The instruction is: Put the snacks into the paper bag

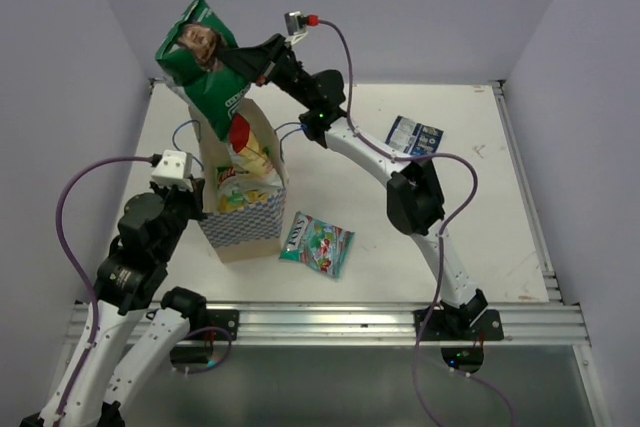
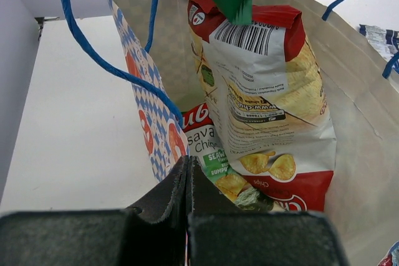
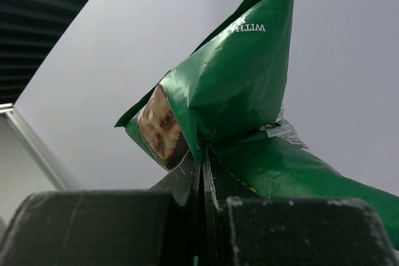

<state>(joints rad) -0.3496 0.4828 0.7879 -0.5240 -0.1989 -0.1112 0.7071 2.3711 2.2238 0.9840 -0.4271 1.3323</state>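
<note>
Above the paper bag [image 1: 246, 235], the right hand [image 1: 236, 59] tightly clamps the green packet [image 1: 198, 75].

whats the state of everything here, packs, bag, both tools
green pack, held over the bag by right tool
right tool, shut on green pack
bag, upright, open, rim pinched by left tool
left tool, shut on bag
red pack, standing in bag
chuba pack, in bag, low down
teal pack, flat on table beside bag
blue pack, flat on table, apart from bag
</note>
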